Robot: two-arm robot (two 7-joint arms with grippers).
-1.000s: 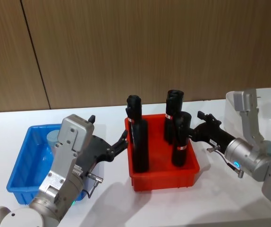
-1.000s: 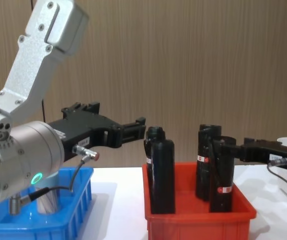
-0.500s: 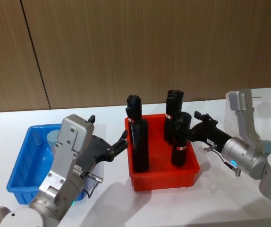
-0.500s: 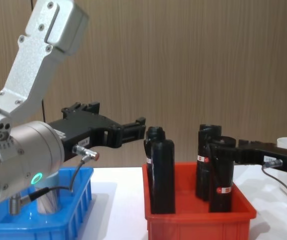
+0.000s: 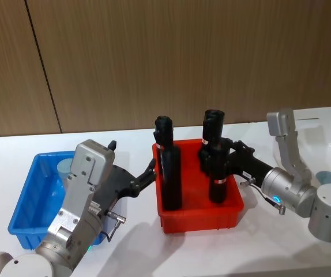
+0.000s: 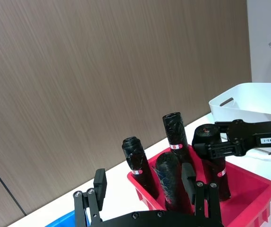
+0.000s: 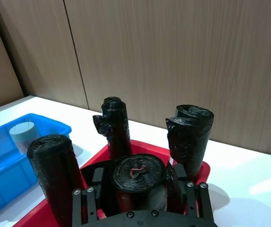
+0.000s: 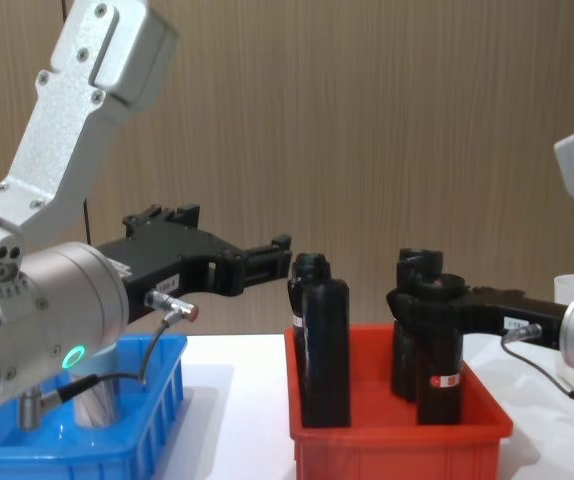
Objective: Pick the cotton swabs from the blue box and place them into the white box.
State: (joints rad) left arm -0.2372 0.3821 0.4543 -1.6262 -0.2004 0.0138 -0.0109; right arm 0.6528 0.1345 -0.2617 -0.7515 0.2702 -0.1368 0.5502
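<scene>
Foreground, L side: L gripper (image 6: 145,182) hangs over the counter (image 5: 240,254) between the blue box (image 5: 24,202) and a red bin (image 5: 200,222), jaws released and spread, nothing in them. Points toward the red bin, not down into the blue box; reads as parked.

Just behind it, inside the blue box: holds one jar of cotton swabs (image 5: 66,167), upright near the far wall, pale lid up. Lies untouched.

Centre: red bin w/ tall black garbage-bag rolls, upright. Sits squarely between blue box and white box (image 5: 327,112), i.e. right across the carry path.

R side: R gripper (image 5: 216,156) reaches in low from the R and straddles the top of the front-right roll (image 5: 218,184). Not yet clenched on it, merely around it and closing. Not a task item; judged a deliberate grasp all the same. Risks tipping the roll.

Far R: white box on the counter, w/ a pale round lid (image 5: 327,177) low inside, prob. a swab jar already delivered.

Backdrop: brown wood-grain wall.
</scene>
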